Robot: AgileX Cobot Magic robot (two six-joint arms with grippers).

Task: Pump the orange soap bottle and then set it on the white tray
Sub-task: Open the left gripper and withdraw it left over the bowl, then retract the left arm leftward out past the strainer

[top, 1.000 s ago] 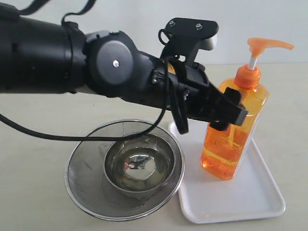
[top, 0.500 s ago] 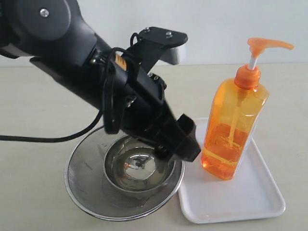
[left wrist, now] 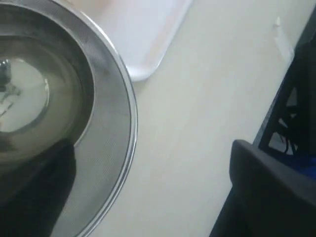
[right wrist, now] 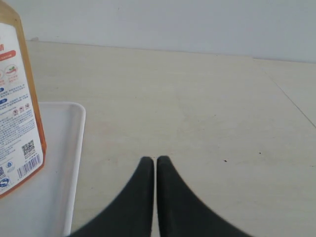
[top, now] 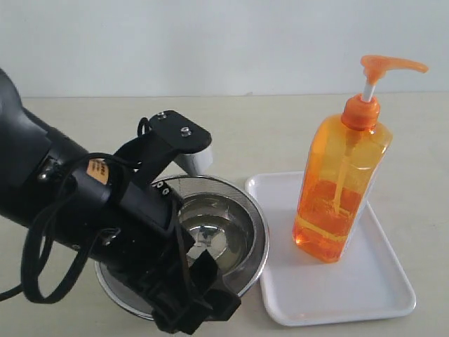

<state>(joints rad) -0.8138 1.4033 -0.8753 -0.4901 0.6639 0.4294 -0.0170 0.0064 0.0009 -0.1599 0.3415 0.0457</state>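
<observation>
The tall translucent orange soap bottle (top: 340,189) carries a white label (right wrist: 15,113) with rows of small print, a QR code and a barcode, plus a scrap of red characters at its upper edge; none of it can be read. A small orange sticker (top: 98,170) on the black left arm is also too small to read. The bottle has a rectangular body about half full of orange liquid, an orange collar, and a white stem topped by an orange pump spout pointing right in the exterior view. It stands on the far part of the flat white rectangular tray (top: 351,288), leaving the near half bare. The tray's left edge lies just beside the round steel mesh strainer (top: 261,246), which holds a small shiny steel bowl (top: 217,235); whether the rims touch is unclear. The left gripper (left wrist: 150,163) hangs released, fingers wide apart over the strainer's rim and the cream table (right wrist: 197,98). The right gripper (right wrist: 154,163) is clenched on nothing, with bare tabletop ahead of it and beside the tray.
</observation>
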